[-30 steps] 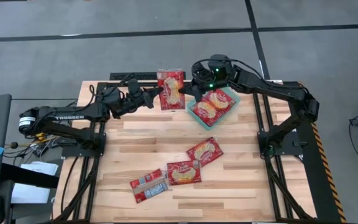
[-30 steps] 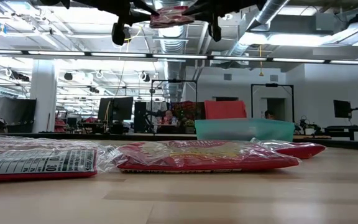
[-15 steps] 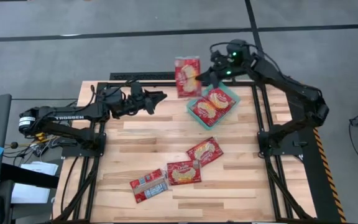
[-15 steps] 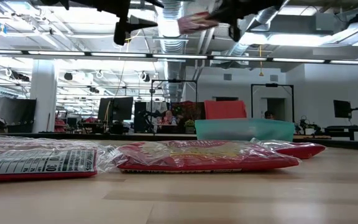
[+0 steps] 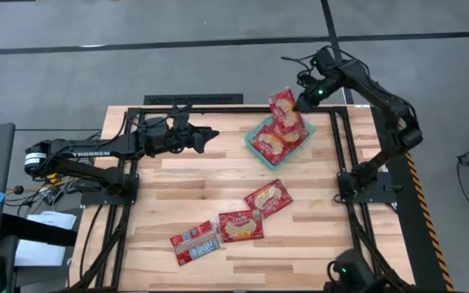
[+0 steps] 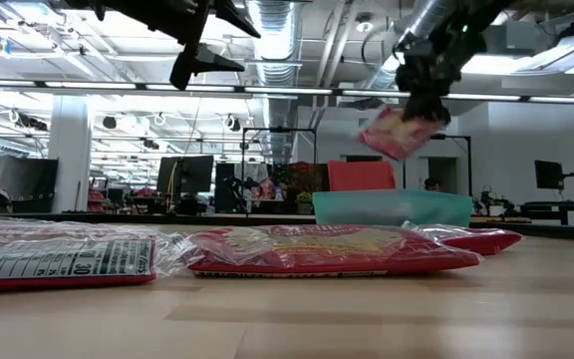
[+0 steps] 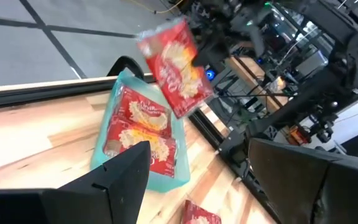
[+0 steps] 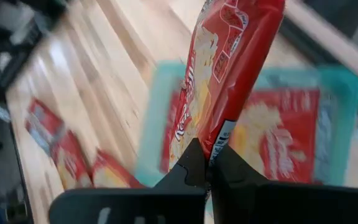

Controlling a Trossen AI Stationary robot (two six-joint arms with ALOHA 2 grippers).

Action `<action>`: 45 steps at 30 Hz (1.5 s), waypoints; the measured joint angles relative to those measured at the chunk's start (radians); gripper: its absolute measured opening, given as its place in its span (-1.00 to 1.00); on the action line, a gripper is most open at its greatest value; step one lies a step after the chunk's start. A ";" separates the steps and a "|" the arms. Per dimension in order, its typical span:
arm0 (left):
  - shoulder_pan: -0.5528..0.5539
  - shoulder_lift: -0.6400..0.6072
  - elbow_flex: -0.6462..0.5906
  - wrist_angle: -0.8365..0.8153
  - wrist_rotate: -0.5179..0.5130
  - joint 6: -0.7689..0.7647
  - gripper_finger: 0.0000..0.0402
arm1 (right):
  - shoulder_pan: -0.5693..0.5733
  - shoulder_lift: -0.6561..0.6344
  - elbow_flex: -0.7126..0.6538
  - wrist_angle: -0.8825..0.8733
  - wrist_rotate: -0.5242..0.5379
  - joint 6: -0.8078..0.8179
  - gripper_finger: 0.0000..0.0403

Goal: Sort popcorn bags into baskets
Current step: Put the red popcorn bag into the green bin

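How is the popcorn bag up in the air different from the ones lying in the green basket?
The hanging bag is pinched by the right tool and dangles tilted above the basket; the basket bags lie flat inside it. Nothing grips the basket bags. All are glossy red packets with pale printed panels.

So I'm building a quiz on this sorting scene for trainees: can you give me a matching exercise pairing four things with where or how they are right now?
Column one:
1. right end effector
2. left end effector
3. teal basket
4. label-side-up bag

Column two:
A. open, holding nothing, over the table's left side
B. near the table's front edge, left of two other loose bags
C. at the table's far right, two bags inside
D. shut on a popcorn bag hanging above the basket

Pairs: 1-D, 2-A, 3-C, 4-B
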 joint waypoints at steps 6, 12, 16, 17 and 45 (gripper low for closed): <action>0.000 0.000 0.000 -0.036 -0.004 0.002 0.29 | -0.002 0.130 -0.001 -0.143 0.168 -0.163 -0.97; 0.000 0.000 0.000 -0.076 -0.026 0.002 0.29 | 0.013 0.200 0.004 -0.173 0.205 -0.249 -0.97; 0.000 0.000 0.000 -0.081 -0.035 0.004 0.29 | 0.032 0.235 0.027 -0.184 0.257 -0.291 -0.97; 0.000 0.000 0.000 -0.081 -0.035 0.008 0.29 | 0.038 0.242 0.035 -0.186 0.272 -0.303 -0.95; -0.186 0.000 -0.003 -0.697 0.345 0.125 0.19 | 0.072 0.251 0.207 -0.088 0.393 -0.141 0.21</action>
